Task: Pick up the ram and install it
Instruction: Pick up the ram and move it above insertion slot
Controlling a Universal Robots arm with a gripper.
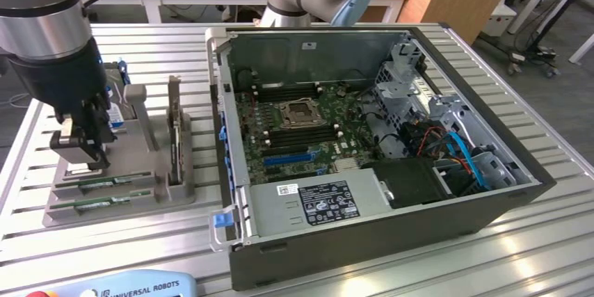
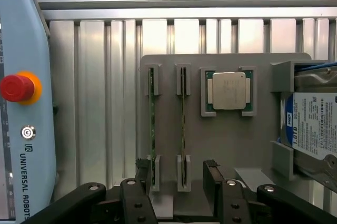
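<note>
Standing on the slatted table (image 1: 139,241), toward the exterior view's left: one grey holder tray (image 2: 221,145), carrying five parts in all, one of them an upright card at its right side.

Ram, two sticks: first ram stick (image 2: 152,124) and second ram stick (image 2: 183,121). Both are green and thin. Each is seated on edge in its own pair of slots, and they run parallel, side by side and not touching. Both sit at the holder's near end in the exterior view; neither is lifted.

Item, one processor (image 2: 229,91): square and silver, flat in a recess just beside the second ram stick.

Item, one hard drive (image 2: 316,129): silver with a blue-edged label, held between grey brackets at the holder's far end.

Item, one gripper (image 2: 176,174): two black fingers spread wide, released, grasping nothing. It hangs over the ends of the two sticks, one finger to either side of the pair. Whether it touches them cannot be told.

Item, one computer case (image 1: 371,241): open, lying to the exterior view's right of the holder. Inside is one motherboard (image 1: 325,137) with one processor socket (image 1: 299,113).

Item, one teach pendant (image 2: 21,145): it sits at the table's near edge and has one red button (image 2: 16,87).
</note>
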